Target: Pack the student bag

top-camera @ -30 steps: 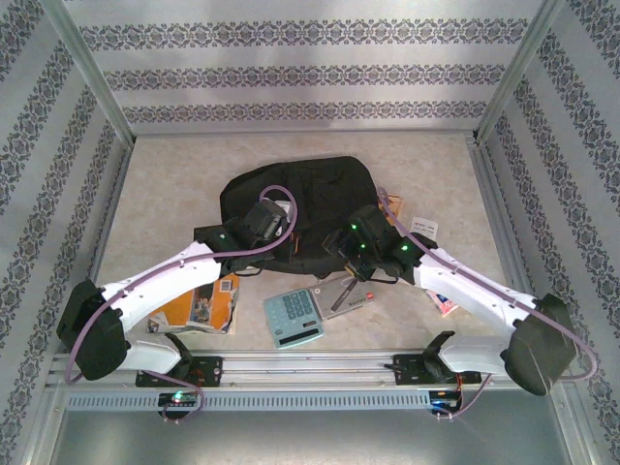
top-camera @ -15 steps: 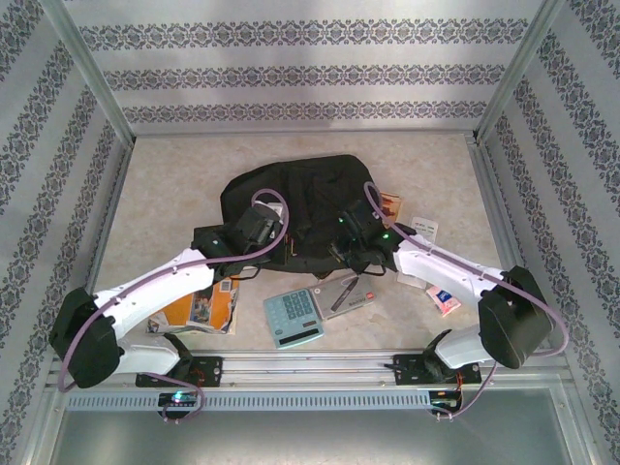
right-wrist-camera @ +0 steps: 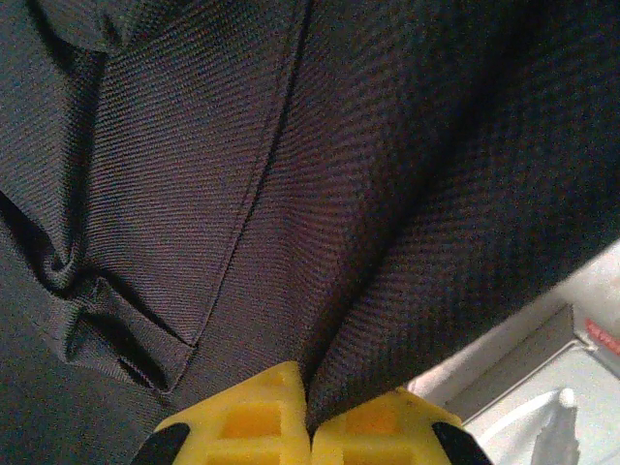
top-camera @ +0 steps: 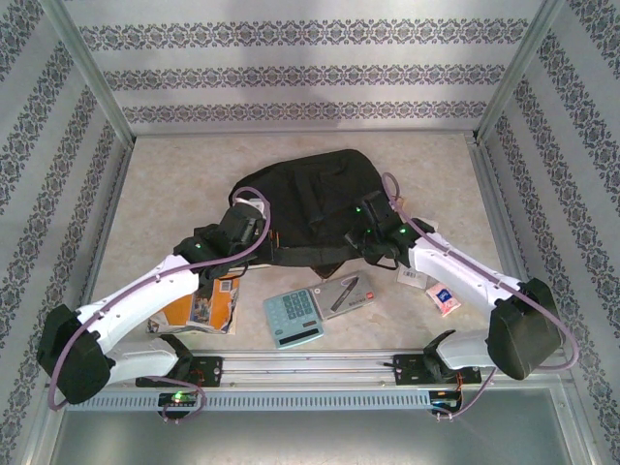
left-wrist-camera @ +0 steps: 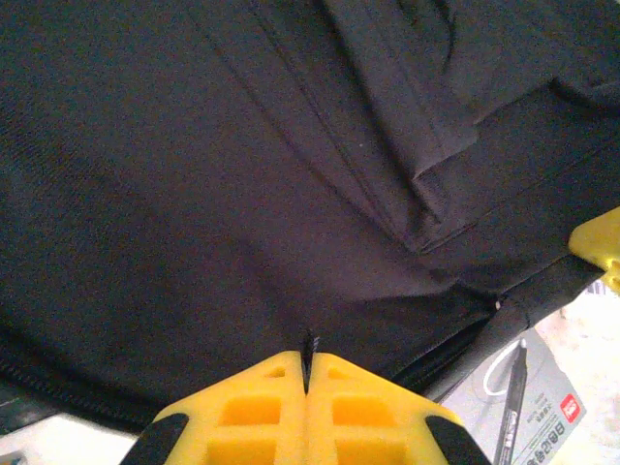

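The student bag (top-camera: 310, 189) is a large black fabric backpack at mid-table, its near edge held up by my grippers. My left gripper (top-camera: 260, 215) holds its near left edge. In the left wrist view the yellow fingers (left-wrist-camera: 271, 407) are pressed together, and the left gripper (left-wrist-camera: 308, 360) pinches a thin black bit of the bag (left-wrist-camera: 242, 174). My right gripper (top-camera: 356, 235) is at the near right edge. In the right wrist view the right gripper (right-wrist-camera: 310, 397) is shut on a raised fold of the bag's cloth (right-wrist-camera: 339, 242).
Near the front lie a light blue calculator (top-camera: 294, 317), a grey pen package (top-camera: 347, 293), an orange book (top-camera: 203, 305) under the left arm, and small cards (top-camera: 444, 298) at the right. Metal frame posts and patterned walls enclose the table.
The right gripper has closed on the bag's fabric. The left gripper has moved left and the right one back, and the bag has shifted toward the back wall.
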Controlling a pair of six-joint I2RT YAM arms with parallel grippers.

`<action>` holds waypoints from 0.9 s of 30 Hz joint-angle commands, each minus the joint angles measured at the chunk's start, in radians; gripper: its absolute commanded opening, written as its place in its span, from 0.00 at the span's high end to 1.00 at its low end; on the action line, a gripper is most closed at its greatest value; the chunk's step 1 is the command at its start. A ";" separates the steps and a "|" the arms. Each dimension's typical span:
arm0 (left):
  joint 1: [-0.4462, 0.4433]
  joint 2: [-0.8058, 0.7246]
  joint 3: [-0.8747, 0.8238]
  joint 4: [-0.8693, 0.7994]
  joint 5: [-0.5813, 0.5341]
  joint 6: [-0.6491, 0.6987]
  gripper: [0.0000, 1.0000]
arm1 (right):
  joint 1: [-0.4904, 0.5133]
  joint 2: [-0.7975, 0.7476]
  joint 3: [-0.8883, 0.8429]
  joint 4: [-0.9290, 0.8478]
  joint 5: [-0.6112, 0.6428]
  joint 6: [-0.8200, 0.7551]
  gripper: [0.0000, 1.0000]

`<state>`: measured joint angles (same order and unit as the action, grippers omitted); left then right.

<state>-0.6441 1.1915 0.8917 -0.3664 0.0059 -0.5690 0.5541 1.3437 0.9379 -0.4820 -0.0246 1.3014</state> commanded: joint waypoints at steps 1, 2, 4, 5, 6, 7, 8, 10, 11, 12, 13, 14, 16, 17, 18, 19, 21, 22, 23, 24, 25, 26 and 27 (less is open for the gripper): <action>0.052 -0.046 -0.013 -0.027 -0.059 0.035 1.00 | -0.055 -0.028 0.028 -0.094 0.144 -0.106 1.00; 0.063 -0.050 -0.016 -0.029 -0.058 0.037 1.00 | -0.070 -0.031 0.028 -0.097 0.151 -0.122 1.00; 0.075 -0.058 -0.015 -0.039 -0.073 0.051 1.00 | -0.107 -0.035 0.033 -0.101 0.165 -0.157 1.00; 0.076 -0.059 -0.011 -0.046 -0.087 0.058 1.00 | -0.122 -0.035 0.038 -0.103 0.171 -0.174 1.00; 0.077 -0.060 -0.010 -0.050 -0.095 0.064 1.00 | -0.137 -0.033 0.046 -0.105 0.175 -0.188 1.00; 0.075 -0.062 -0.006 -0.052 -0.101 0.071 1.00 | -0.154 -0.028 0.055 -0.108 0.177 -0.202 0.99; 0.077 -0.062 -0.003 -0.052 -0.106 0.075 1.00 | -0.166 -0.021 0.066 -0.106 0.178 -0.214 0.98; 0.077 -0.055 0.002 -0.045 -0.103 0.077 1.00 | -0.188 0.006 0.080 -0.066 0.140 -0.252 0.93; 0.078 -0.048 0.009 -0.039 -0.090 0.076 1.00 | -0.198 0.034 0.104 -0.064 0.113 -0.270 0.91; 0.078 -0.035 0.018 -0.032 -0.069 0.076 1.00 | -0.204 0.068 0.136 -0.069 0.088 -0.290 0.88; 0.078 -0.024 0.027 -0.027 -0.052 0.075 1.00 | -0.205 0.103 0.171 -0.069 0.058 -0.322 0.82; 0.078 -0.011 0.037 -0.022 -0.032 0.072 1.00 | -0.206 0.135 0.205 -0.078 0.035 -0.354 0.76; 0.078 0.004 0.051 0.009 0.024 0.067 1.00 | -0.194 0.189 0.267 -0.073 -0.001 -0.418 0.64; 0.077 0.008 0.055 0.030 0.058 0.061 1.00 | -0.185 0.218 0.303 -0.061 -0.017 -0.457 0.59; 0.078 0.009 0.059 0.047 0.084 0.057 1.00 | -0.181 0.246 0.342 -0.081 -0.022 -0.474 0.57; 0.078 0.013 0.064 0.060 0.108 0.051 1.00 | -0.181 0.281 0.393 -0.095 -0.035 -0.489 0.56; 0.076 0.020 0.073 0.073 0.136 0.038 1.00 | -0.184 0.357 0.488 -0.117 -0.053 -0.504 0.56; 0.077 0.024 0.075 0.080 0.150 0.030 1.00 | -0.185 0.388 0.533 -0.146 -0.042 -0.506 0.56; 0.077 0.025 0.073 0.089 0.160 0.022 1.00 | -0.184 0.416 0.585 -0.179 -0.037 -0.514 0.56; 0.077 0.026 0.072 0.090 0.165 0.017 1.00 | -0.175 0.431 0.628 -0.214 -0.028 -0.519 0.55; 0.076 0.025 0.072 0.089 0.167 0.014 1.00 | -0.161 0.430 0.650 -0.238 -0.008 -0.517 0.55; 0.076 0.023 0.072 0.090 0.169 0.010 1.00 | -0.141 0.412 0.656 -0.253 0.021 -0.512 0.54; 0.077 0.020 0.072 0.096 0.172 0.005 1.00 | -0.120 0.388 0.649 -0.254 0.042 -0.503 0.53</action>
<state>-0.5747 1.2171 0.9298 -0.3237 0.1318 -0.5369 0.3779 1.7790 1.5410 -0.6449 -0.0402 0.8291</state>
